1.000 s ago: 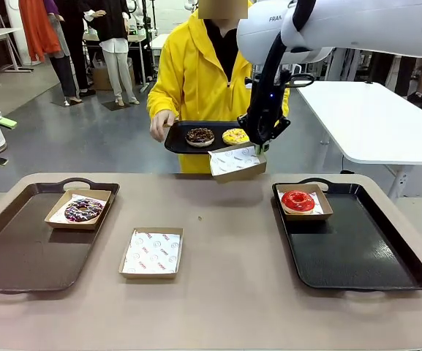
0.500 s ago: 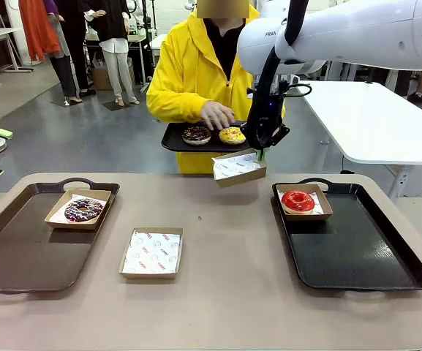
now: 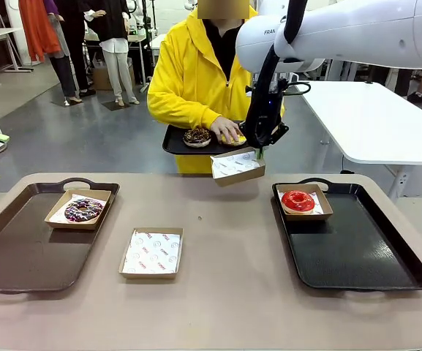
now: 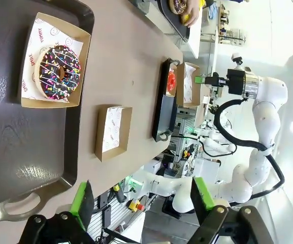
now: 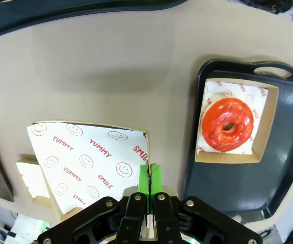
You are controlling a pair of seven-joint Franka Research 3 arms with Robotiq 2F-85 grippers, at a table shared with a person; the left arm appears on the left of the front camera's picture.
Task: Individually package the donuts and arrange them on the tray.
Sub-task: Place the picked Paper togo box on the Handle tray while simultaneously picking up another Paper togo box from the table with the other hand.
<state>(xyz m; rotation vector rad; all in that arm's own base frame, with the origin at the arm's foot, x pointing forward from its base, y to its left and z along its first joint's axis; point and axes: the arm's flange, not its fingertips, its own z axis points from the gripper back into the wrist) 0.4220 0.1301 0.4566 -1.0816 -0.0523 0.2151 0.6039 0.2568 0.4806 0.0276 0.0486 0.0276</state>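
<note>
Beige bench in open room, grey floor beyond, white table behind.

Right tool: pads clamped together on rim of paper-lined box, box hanging tilted over bench's far edge.

Left tool: fingers wide apart, holding nothing, above left tray.

Sprinkled chocolate donut boxed on left tray. Red donut boxed on right tray. Empty box on bench between trays.

Person's hand on yellow donut, beside crumb donut, both on small held tray.
</note>
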